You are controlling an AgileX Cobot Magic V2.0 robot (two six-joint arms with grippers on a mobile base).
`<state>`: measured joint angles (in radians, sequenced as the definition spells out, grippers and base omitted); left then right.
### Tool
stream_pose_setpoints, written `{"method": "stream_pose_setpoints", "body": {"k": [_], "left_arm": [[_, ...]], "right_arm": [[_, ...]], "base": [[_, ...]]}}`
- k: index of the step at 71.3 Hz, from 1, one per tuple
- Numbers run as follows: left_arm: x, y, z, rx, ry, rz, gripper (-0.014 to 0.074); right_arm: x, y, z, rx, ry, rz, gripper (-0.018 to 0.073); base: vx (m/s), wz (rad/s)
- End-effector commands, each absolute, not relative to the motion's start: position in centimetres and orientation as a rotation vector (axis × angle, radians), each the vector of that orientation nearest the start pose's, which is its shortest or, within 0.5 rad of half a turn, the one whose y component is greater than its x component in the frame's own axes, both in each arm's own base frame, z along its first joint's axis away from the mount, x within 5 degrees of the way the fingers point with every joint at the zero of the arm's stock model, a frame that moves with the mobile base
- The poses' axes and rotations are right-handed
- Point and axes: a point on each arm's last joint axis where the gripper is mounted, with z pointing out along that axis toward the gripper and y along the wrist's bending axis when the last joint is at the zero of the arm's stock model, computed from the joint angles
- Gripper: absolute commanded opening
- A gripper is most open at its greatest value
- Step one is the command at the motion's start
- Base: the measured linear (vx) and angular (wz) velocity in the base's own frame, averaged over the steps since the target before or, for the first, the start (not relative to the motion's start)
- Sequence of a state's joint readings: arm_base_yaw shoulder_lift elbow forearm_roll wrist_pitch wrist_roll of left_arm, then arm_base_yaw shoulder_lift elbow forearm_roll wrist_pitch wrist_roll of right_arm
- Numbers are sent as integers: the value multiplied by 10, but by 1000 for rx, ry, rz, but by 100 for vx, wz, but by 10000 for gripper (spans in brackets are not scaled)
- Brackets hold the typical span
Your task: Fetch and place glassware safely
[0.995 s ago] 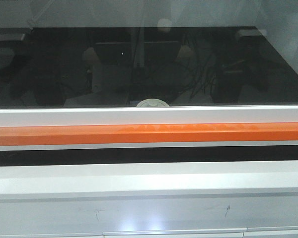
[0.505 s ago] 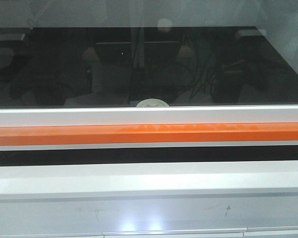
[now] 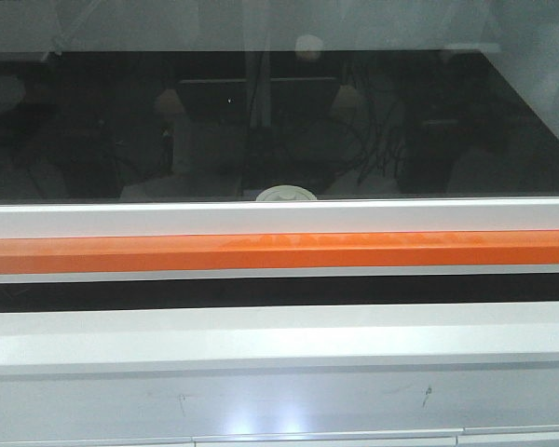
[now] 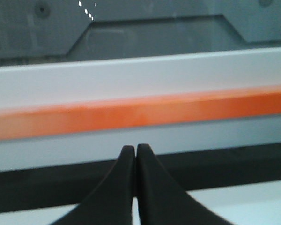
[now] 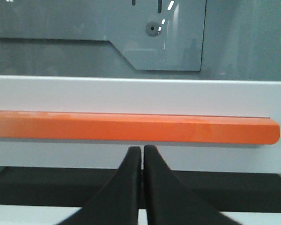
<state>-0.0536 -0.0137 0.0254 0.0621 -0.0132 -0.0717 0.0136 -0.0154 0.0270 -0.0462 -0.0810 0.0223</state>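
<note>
One round cream-white lid (image 3: 286, 193) is sitting behind one long orange bar (image 3: 279, 251). The black left gripper (image 4: 135, 151) and right gripper (image 5: 142, 151) are facing it, pinched closed, empty.

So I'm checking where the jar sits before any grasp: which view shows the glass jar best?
The exterior front-facing view. There the jar shows only the top of its cream lid above the white frame. Neither wrist view shows the jar, just the orange bar beyond the shut left gripper and right gripper.
</note>
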Motion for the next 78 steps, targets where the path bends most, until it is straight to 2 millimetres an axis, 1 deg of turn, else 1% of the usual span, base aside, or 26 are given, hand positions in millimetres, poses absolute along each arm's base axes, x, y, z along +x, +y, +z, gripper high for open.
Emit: {"method": "stream_pose_setpoints", "body": {"k": [1,5,6,9,11,14,15,18,24,27,30,39,56,60,65,68,78], "left_arm": [[50,-3,237,13,1303,-77,-7],[49,-3,251,0,1291,-89,-7],[48,-3,257,1,1282,-89,-7],[49,-3,269,5,1292,-83,-7],[52,-3,276,5,1311,-83,-7],[55,-3,287,9,1327,-76,-7],[58,-3,290,10,1344,-75,-7],[64,-3,300,10,1367,-73,-7],[81,-4,310,7,1439,-75,-7],[88,-4,312,1,1463,-82,-7],[96,-5,310,1,1490,-81,-7],[109,-6,303,3,1553,-78,-7],[113,-6,300,6,1586,-81,-7],[113,-6,296,6,1600,-80,-7],[113,-6,286,7,1605,-81,-7],[113,-6,279,6,1604,-82,-7],[111,-7,259,7,1571,-87,-7]], "right_arm": [[48,1,242,-18,1251,11,-8],[45,1,260,1,1218,30,-8],[44,1,265,6,1210,35,-8],[44,0,278,15,1208,45,-8],[44,0,289,14,1202,44,-8],[47,1,299,12,1217,42,-8],[47,1,305,12,1215,41,-8],[52,1,314,12,1237,41,-8],[69,1,330,13,1314,43,-8],[77,1,333,16,1354,45,-8],[85,1,334,16,1386,45,-8],[99,1,330,17,1427,44,-8],[108,3,325,5,1479,46,-8],[110,5,321,-21,1495,55,-8],[113,9,309,-77,1488,49,-8],[115,11,297,-93,1493,61,-8],[120,15,266,-70,1539,125,-6]], "base": [[0,0],[0,0],[0,0],[0,0],[0,0],[0,0],[0,0],[0,0],[0,0],[0,0],[0,0],[0,0],[0,0],[0,0],[0,0],[0,0],[0,0]]}}
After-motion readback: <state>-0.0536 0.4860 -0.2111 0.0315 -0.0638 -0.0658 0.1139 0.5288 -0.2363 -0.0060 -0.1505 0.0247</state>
